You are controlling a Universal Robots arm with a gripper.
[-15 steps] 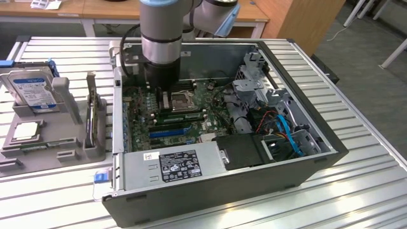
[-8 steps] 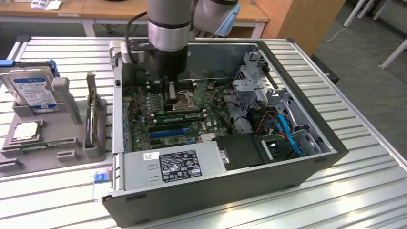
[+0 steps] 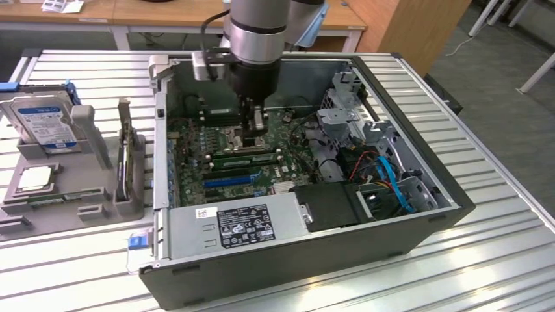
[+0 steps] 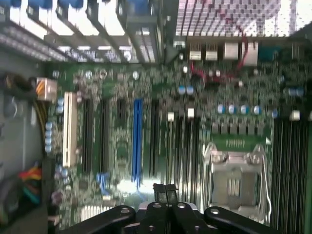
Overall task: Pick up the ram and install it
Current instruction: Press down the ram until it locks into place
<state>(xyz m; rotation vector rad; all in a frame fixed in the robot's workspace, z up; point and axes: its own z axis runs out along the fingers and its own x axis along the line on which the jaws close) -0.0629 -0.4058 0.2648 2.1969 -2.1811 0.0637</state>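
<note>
**Item: ram**. Thin green strip, read as the memory stick, though small at this range. It is seated on edge in a motherboard slot, inside the computer case.
- Neighbours on the board: processor socket at 12 o'clock from the ram, blue slot at 6 o'clock.
- Long axis: 9-to-3 across the exterior view, roughly level. Neither end is distinguishable, so no pointing direction can be given.

**Item: gripper**. Lowered inside the open case, close over the motherboard, beside the processor socket.
- In the wrist view the two fingers stand pressed together, with no gap and nothing between them. The gripper is empty.

**Relation:** the ram lies at about 6 o'clock from the jaws in the exterior view, close to them.
- In the exterior view the board's long slots also run about 9-to-3, the blue slot among them. Judged from this, the stick's axis already roughly matches theirs.

**Status:** ram picked up and placed in its slot.
</note>
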